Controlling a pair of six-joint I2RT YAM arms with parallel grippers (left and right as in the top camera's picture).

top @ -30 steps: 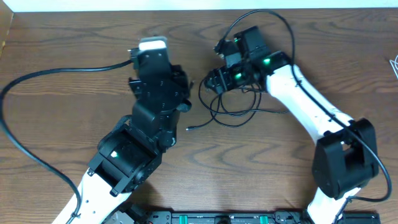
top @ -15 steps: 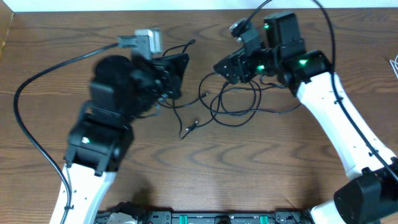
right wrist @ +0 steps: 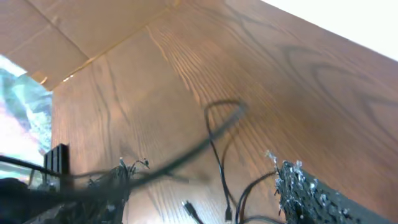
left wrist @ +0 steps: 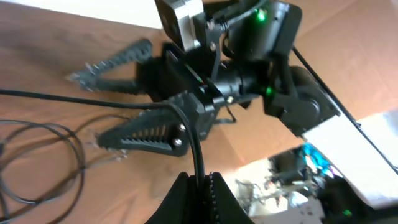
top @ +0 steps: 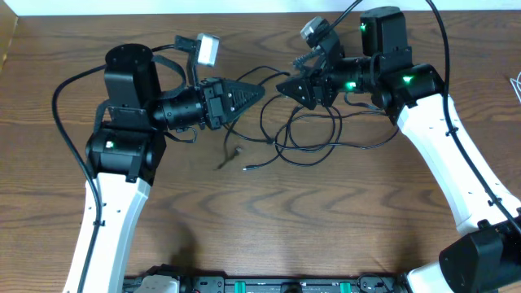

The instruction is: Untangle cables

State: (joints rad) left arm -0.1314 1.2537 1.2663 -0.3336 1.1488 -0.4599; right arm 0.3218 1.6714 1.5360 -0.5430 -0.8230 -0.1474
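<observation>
**Left end effector** (top: 254,91): fingers pressed together, pinching a strand of the black cord (top: 313,145). The left wrist view shows the strand entering the closed tips. A second ago this end effector pointed away from the arm's base, well to the left of the cord heap. It has since swung round to lie level just left of the heap's upper edge, aimed at the other tool.

**Right end effector** (top: 285,86): fingers (left wrist: 146,134) spread, with a strand running across the gap between them but not clamped. It has lifted back and sits at the heap's upper edge, nose to nose with the left one but apart from it.

**Cord:** most of the loops lie on the bench (top: 342,228) below the right end effector. The loops look much the same as they did a second ago. One plug end (top: 221,165) now hangs to the lower left of the heap, where nothing lay before. A second plug end (top: 248,168) rests nearer the heap's lower edge, roughly where it was.

**Assessment:** one tail now hangs from the left end effector, so separation has started. The main loops still cross one another, and I judge the task well short of complete. The right tool has no grip, so pulling by the left one would probably drag the whole heap rather than open it.
</observation>
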